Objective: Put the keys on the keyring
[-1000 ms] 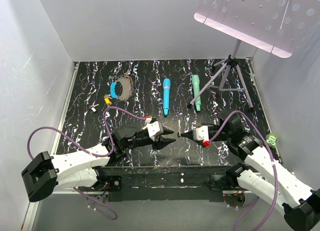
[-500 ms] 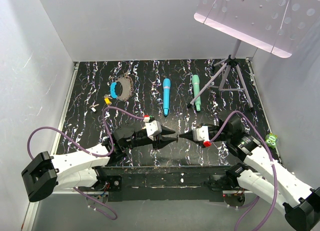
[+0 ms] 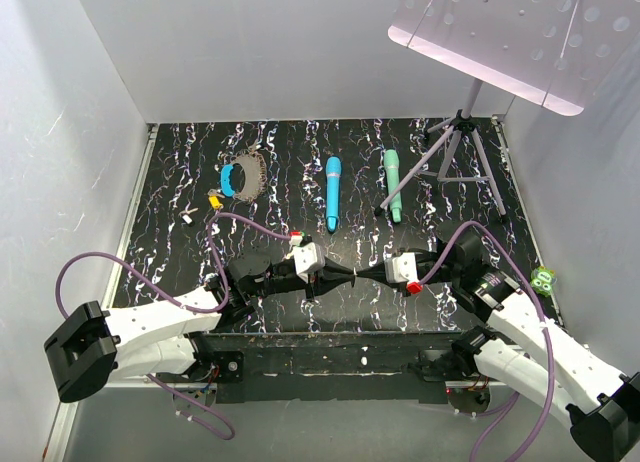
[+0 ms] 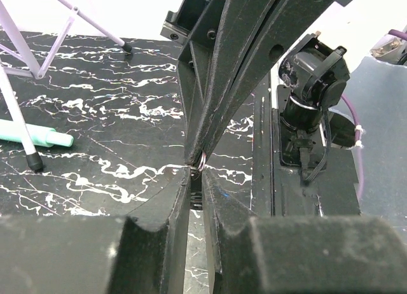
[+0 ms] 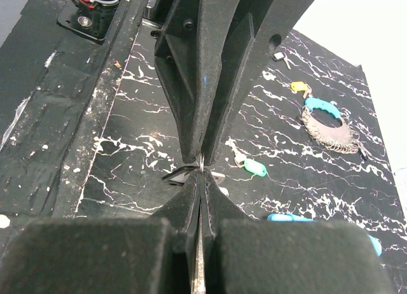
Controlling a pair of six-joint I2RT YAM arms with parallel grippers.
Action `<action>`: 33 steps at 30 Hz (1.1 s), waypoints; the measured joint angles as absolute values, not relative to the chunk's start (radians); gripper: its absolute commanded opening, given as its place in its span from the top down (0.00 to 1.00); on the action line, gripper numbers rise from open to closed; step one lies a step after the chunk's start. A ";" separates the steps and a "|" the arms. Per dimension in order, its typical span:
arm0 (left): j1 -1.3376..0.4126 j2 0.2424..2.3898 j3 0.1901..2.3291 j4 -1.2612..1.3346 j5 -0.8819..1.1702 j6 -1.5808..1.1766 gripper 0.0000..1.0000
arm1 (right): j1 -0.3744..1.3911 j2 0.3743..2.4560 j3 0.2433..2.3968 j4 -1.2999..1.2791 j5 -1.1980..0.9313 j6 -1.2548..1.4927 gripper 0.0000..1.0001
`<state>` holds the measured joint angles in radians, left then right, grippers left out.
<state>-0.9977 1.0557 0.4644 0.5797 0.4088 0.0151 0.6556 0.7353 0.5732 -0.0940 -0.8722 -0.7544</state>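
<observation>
My left gripper and right gripper meet tip to tip well above the near middle of the mat. In the right wrist view my right gripper is shut on a thin metal strip, seemingly a key; its head is hidden. In the left wrist view my left gripper is closed to a narrow gap on a small metal ring at those tips. The keyring, a blue band with beaded chain, lies at the far left. A yellow key and a pale key lie near it. A green key lies just beyond the grippers.
A blue wand and a teal wand lie at mid mat. A tripod holding a perforated plate stands at the far right. A small green object sits off the mat's right edge.
My left gripper was open a second ago; it barely moved and has been closing at the right gripper's tip. The right gripper barely moved.
</observation>
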 measured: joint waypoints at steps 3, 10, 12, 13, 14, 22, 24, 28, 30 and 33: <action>-0.998 1.057 0.464 0.577 0.413 0.015 0.89 | 0.657 0.737 0.573 -0.094 -0.876 -0.752 0.99; -0.997 1.057 0.465 0.560 0.428 0.027 1.00 | 0.658 0.743 0.573 -0.104 -0.884 -0.722 0.99; -0.997 1.056 0.465 0.553 0.431 0.028 1.00 | 0.661 0.746 0.573 -0.109 -0.886 -0.712 0.99; -0.997 1.055 0.465 0.547 0.432 0.029 1.00 | 0.663 0.748 0.573 -0.112 -0.886 -0.710 0.99; -0.997 1.054 0.466 0.539 0.432 0.030 1.00 | 0.663 0.749 0.573 -0.115 -0.886 -0.709 0.98; -0.998 1.028 0.514 0.392 0.429 0.064 1.00 | 0.666 0.757 0.595 -0.167 -0.884 -0.669 0.63; -0.998 1.026 0.546 0.322 0.422 0.080 1.00 | 0.666 0.758 0.615 -0.192 -0.878 -0.662 0.59; -0.998 1.024 0.614 0.173 0.398 0.123 1.00 | 0.666 0.759 0.664 -0.241 -0.868 -0.653 0.53; -0.998 1.020 0.636 0.123 0.390 0.141 1.00 | 0.666 0.762 0.683 -0.252 -0.864 -0.644 0.51; -0.998 1.011 0.666 0.041 0.380 0.170 1.00 | 0.666 0.779 0.696 -0.253 -0.862 -0.613 0.51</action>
